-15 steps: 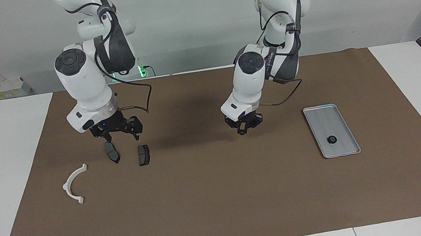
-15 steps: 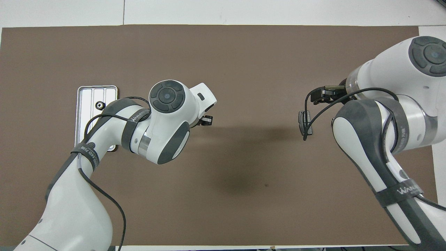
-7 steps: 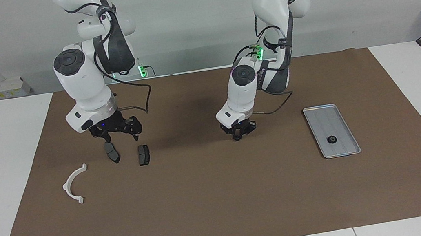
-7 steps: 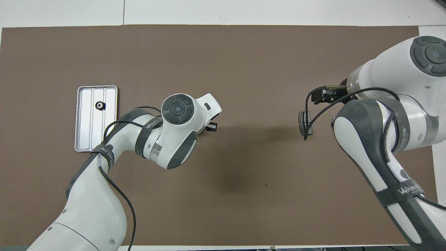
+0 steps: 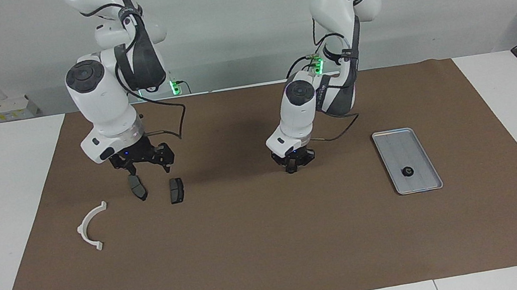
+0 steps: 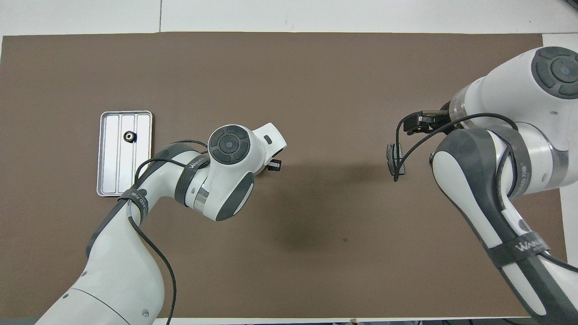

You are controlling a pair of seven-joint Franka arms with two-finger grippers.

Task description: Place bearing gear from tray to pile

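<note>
1. The bearing gear lay in the tray, toward the end farther from the robots.
2. The left gripper hung low over the brown mat, well apart from the tray toward the pile; I could not tell its finger state.
3. The right gripper hovered over the two dark pads, fingers spread, holding nothing.
4. The white bracket lay near those pads.

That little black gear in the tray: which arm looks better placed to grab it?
Probably the left: its hand hangs toward the tray holding the bearing gear. The right hand is over the pile.
</note>
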